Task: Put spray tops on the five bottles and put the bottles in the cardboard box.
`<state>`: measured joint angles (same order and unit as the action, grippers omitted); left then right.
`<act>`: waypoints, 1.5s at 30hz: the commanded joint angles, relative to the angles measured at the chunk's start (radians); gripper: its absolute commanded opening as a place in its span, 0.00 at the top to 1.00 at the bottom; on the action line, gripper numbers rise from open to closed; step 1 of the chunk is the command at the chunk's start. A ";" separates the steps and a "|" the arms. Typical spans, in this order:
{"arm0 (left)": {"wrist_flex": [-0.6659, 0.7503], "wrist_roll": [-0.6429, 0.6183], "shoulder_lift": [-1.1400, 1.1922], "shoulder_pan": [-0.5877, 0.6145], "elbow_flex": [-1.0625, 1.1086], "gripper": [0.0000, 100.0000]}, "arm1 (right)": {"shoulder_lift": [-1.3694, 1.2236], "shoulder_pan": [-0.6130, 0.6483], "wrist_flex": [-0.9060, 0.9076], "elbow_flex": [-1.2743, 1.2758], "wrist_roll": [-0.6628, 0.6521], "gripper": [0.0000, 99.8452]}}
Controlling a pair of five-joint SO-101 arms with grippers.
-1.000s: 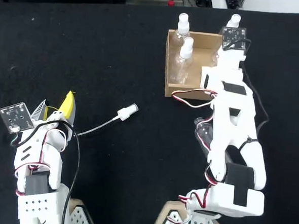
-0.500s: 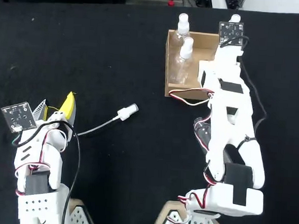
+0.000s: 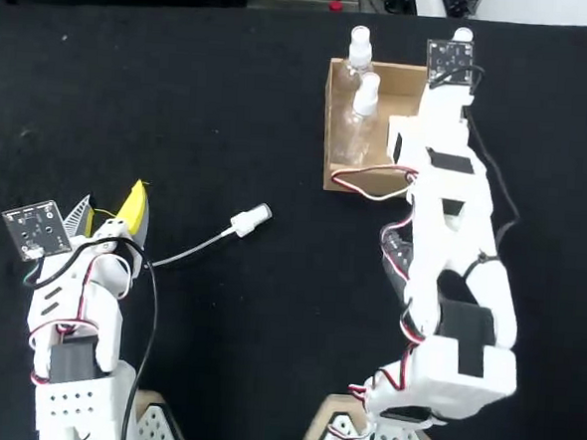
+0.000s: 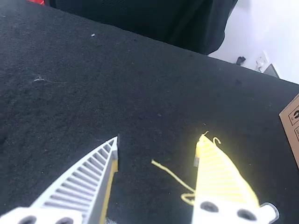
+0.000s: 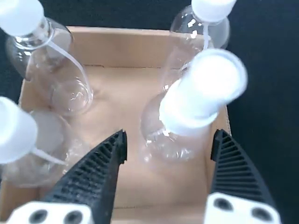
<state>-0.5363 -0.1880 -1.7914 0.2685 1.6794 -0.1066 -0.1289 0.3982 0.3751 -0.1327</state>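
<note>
The cardboard box [image 3: 331,123] [image 5: 117,46] stands at the back of the table, right of centre. Several clear bottles with white spray tops stand in it, two of them along its left side [image 3: 364,95] [image 3: 359,45]. My right arm [image 3: 445,189] stretches over the box. Its gripper [image 5: 170,133] is open, with its black fingers on either side of an upright capped bottle [image 5: 203,88]. A loose spray top [image 3: 251,219] with a long tube lies on the black cloth at mid-table. Over bare cloth at the front left, my left gripper [image 3: 113,194] [image 4: 159,138] is open and holds nothing.
The black cloth [image 3: 231,106] covers the whole table. Another capped bottle [image 5: 205,14] stands at the box's far corner, by the wall. A red and white cable [image 3: 370,185] hangs across the box's near wall.
My right arm has pushed farther back over the box, and its wrist now covers the bottle on the box's right side. The left arm and the loose spray top have not moved.
</note>
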 commanded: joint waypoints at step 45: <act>0.000 0.012 0.005 -0.013 0.022 0.74 | -0.008 0.035 -0.071 -0.151 0.157 0.81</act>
<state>-0.5363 -0.1880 -1.7914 0.2685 1.6794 -0.1235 -0.1089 0.3859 0.2877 0.0130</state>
